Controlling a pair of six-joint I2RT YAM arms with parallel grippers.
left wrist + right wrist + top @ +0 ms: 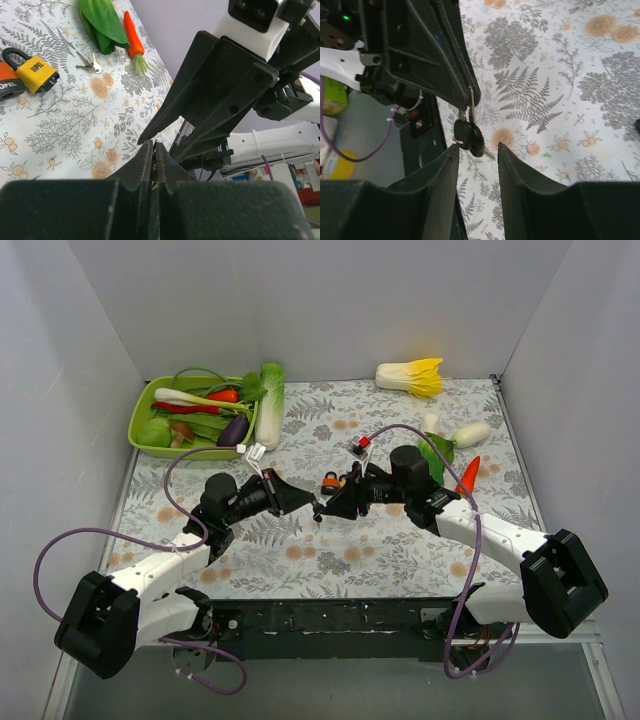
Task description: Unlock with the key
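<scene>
Fingers of the left gripper (pixel 154 150) are pressed together, pinching the metal shank of the key (pixel 468 137) at their tips. The key hangs straight down from that pinch with its black plastic head lowest, above the flower-print worktop (pixel 300 560) and not touching it. In the right wrist view the right gripper (pixel 478 146) faces it head-on with its fingers apart. The black head sits in the gap between them, close against the finger on the left of that view and apart from the other; whether that near finger actually touches the head cannot be told. Seen from above, the two arms meet tip to tip near the middle of the worktop, just in front of the padlocks.

Two padlocks lie side by side on the cloth, a yellow padlock (pixel 34 74) with black lettering and an orange padlock (pixel 6 86) touching it, both flat with shackles pointing away from the arms. Neither is held. A small bunch of silver keys (pixel 89 64) lies on the cloth near them, between the locks and a carrot (pixel 134 35) that rests beside a green leaf (pixel 102 22).

Farther back on the left, a green tray (pixel 145 430) holds mixed toy vegetables. A yellow-tipped cabbage (pixel 412 377) lies by the back wall, and a white radish (pixel 470 433) sits toward the right edge.
</scene>
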